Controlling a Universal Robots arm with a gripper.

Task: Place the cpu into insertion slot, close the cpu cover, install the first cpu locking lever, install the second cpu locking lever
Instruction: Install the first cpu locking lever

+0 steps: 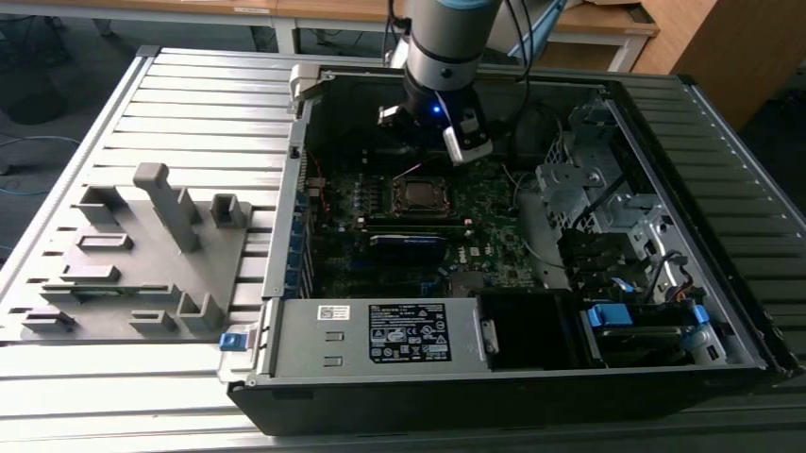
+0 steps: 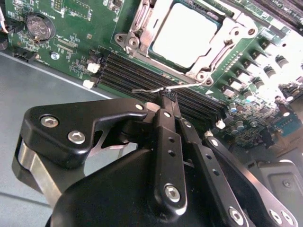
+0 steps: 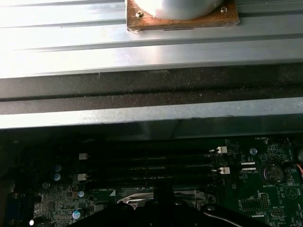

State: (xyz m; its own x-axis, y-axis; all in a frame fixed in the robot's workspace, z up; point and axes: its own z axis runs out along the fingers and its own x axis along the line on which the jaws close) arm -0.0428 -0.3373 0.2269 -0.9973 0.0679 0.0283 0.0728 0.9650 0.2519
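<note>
Worktop [image 1: 202, 104] of ribbed grey metal carries a black and grey open computer case [image 1: 504, 406] lying on its side, with a flat grey plastic fixture plate [image 1: 126, 283] studded with upright blocks beside it, on the exterior view's left. The grey robot arm [image 1: 441, 38] reaches down into the case from its far edge and hangs over the green motherboard [image 2: 80, 47].

On the board, a bank of long black memory slots [image 2: 137, 75] runs just beside the insertion slot [image 1: 395, 194], a small square socket with a thin metal rim. The cpu cover [image 2: 142, 21], a thin silvery metal frame plate with a large square window, lies down flat over the socket. The cpu [image 2: 187, 33], a flat square chip with a dull silver-grey top, sits in the socket and shows through that window.

In the second wrist view the black gripper [image 2: 166, 97] has its fingers drawn together at the tips, pinching a thin silver wire locking lever [image 2: 147, 89]. The lever crosses above the memory slots, one end running toward the near corner of the socket. Whether it is latched I cannot tell. A round silver coin battery [image 2: 38, 26] sits on the board, well apart from the socket.
</note>
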